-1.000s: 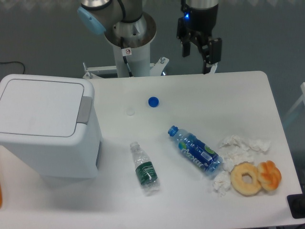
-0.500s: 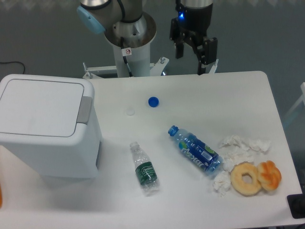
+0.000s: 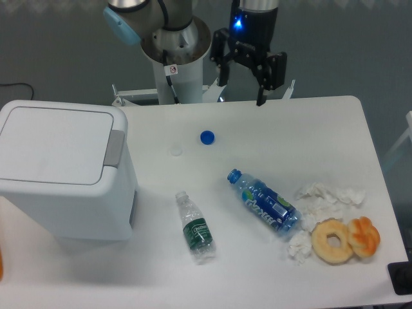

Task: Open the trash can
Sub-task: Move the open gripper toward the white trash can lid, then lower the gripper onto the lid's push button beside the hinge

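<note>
The trash can [image 3: 61, 174] is a large white boxy bin at the table's left side. Its flat lid [image 3: 51, 145] is closed, and the grey push tab [image 3: 115, 148] sits on its right edge. My gripper [image 3: 242, 87] hangs above the table's back edge, right of the robot base and far right of the bin. Its two black fingers are spread apart and hold nothing.
A blue bottle cap [image 3: 206, 137] and a small white cap [image 3: 176, 151] lie near the back. A small clear bottle [image 3: 196, 228] and a blue-label bottle [image 3: 264, 203] lie mid-table. Crumpled tissues [image 3: 322, 196], a doughnut [image 3: 333, 241] and a pastry [image 3: 365, 236] lie at the right.
My gripper has moved left along the table's back edge and rotated. The fingers stay open. Nothing on the table has moved.
</note>
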